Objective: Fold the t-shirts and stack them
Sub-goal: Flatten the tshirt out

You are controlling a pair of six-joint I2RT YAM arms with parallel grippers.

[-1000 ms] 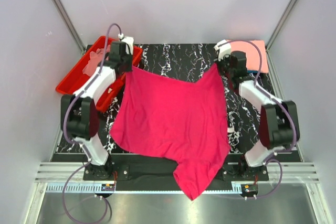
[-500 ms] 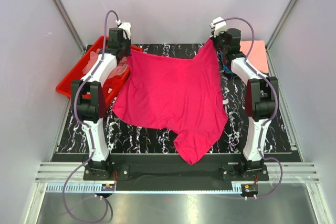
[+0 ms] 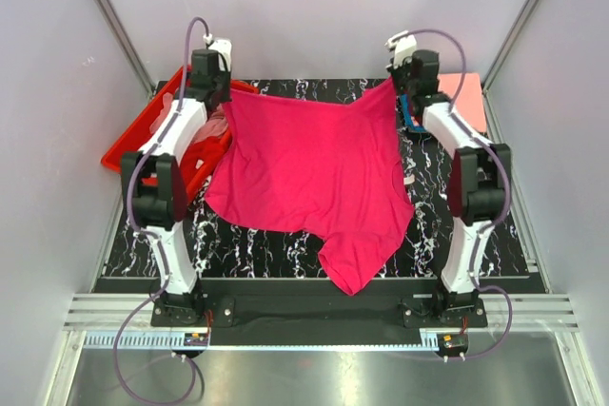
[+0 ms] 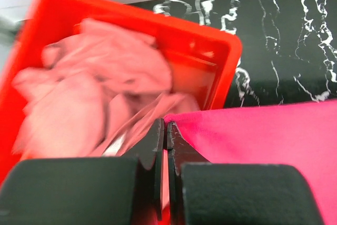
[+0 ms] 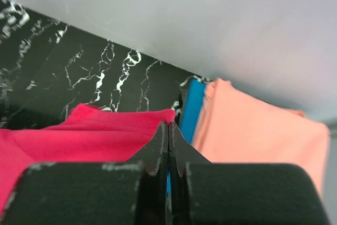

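A hot pink t-shirt [image 3: 314,173] is stretched between both grippers at the far end of the table, its lower part trailing to the near edge. My left gripper [image 3: 231,99] is shut on its far left corner [image 4: 181,125]. My right gripper [image 3: 394,85] is shut on its far right corner [image 5: 158,115]. A folded salmon-peach t-shirt [image 3: 464,100] lies on a teal-blue one [image 5: 192,110] at the far right. Dusty pink t-shirts [image 4: 89,93] lie crumpled in the red tray [image 3: 133,140].
The red plastic tray [image 4: 210,40] stands at the far left, partly off the black marbled table [image 3: 257,240]. Grey walls close in the back and both sides. Both arms reach far forward along the table's sides.
Both grippers have carried the pink shirt's far edge toward the back of the table. The trailing end has slid up from over the near edge.
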